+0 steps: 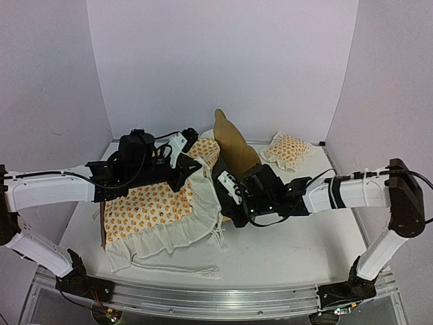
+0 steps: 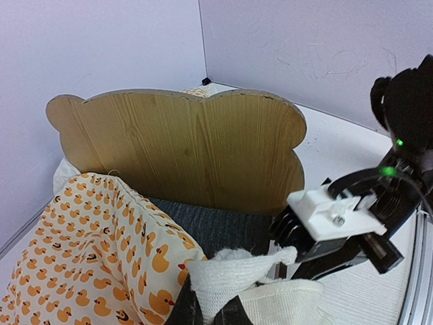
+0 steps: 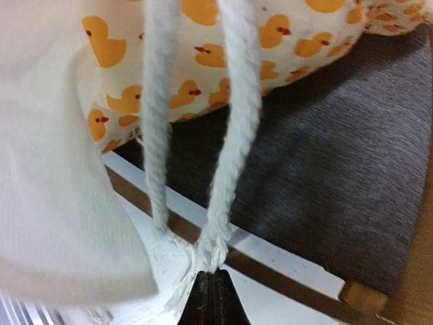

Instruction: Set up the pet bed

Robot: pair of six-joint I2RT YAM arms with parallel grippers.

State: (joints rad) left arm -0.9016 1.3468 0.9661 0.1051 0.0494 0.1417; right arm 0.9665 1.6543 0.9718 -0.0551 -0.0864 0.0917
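The pet bed has a plywood bear-ear headboard point(image 1: 233, 145) standing at mid-table, which also shows in the left wrist view point(image 2: 183, 149) above the dark grey base point(image 2: 216, 227). The duck-print bedding point(image 1: 152, 206) with its white ruffle lies half over the bed, drooping off its front side. My left gripper point(image 2: 210, 308) is shut on the white ruffle edge point(image 2: 237, 274) near the headboard. My right gripper point(image 3: 215, 294) is shut on a white cord point(image 3: 233, 135) of the bedding, over the bed's side rail point(image 3: 284, 267) and grey base point(image 3: 338, 169). In the top view the two grippers point(image 1: 184, 161) point(image 1: 226, 186) sit close together.
A small matching pillow point(image 1: 287, 150) lies at the back right of the table. Loose white cords point(image 1: 196, 271) trail on the table in front of the bedding. White walls close in the back and both sides.
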